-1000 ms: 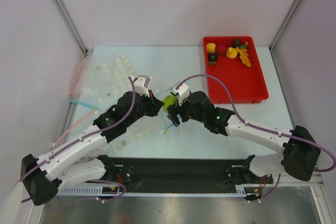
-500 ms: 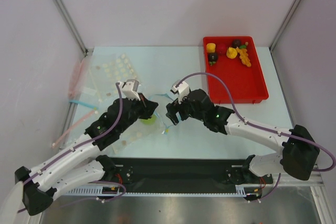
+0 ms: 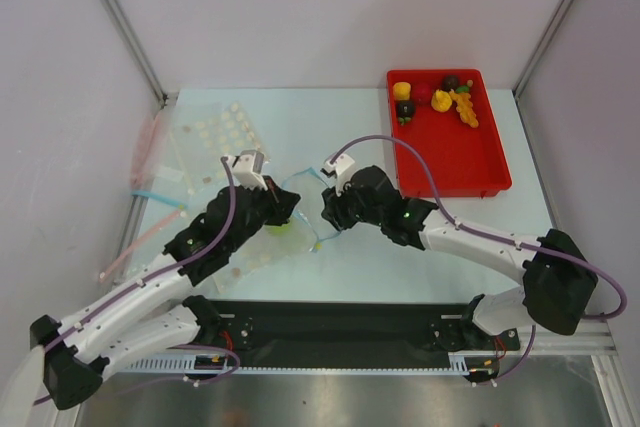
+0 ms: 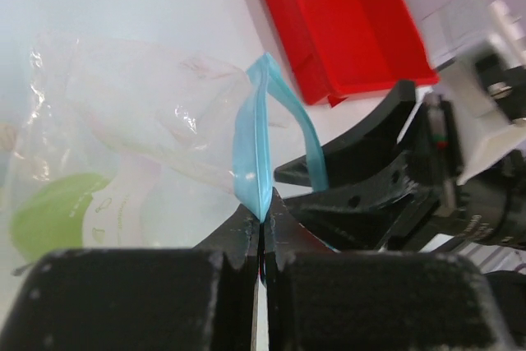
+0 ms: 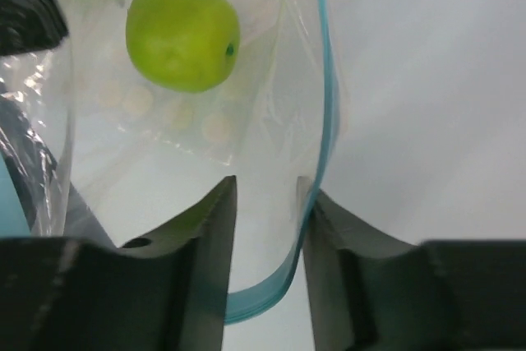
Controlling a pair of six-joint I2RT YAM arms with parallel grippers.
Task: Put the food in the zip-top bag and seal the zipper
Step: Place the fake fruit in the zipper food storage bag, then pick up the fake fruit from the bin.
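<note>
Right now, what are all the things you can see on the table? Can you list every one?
green apple: one, green, inside the zip-top bag
zip-top bag: one, clear, mid-table between the arms
zipper: one, light blue, along the bag's mouth
tray: one, red, far right
other food pieces: about six, yellow, dark purple, red, orange, at the tray's far end
other bags: count unclear, clear with pink strips, far left
dotted sheet: one, clear with pale dots, left side
left gripper: one, black, shut on the zipper
right gripper: one, black, open at the bag's mouth
</note>
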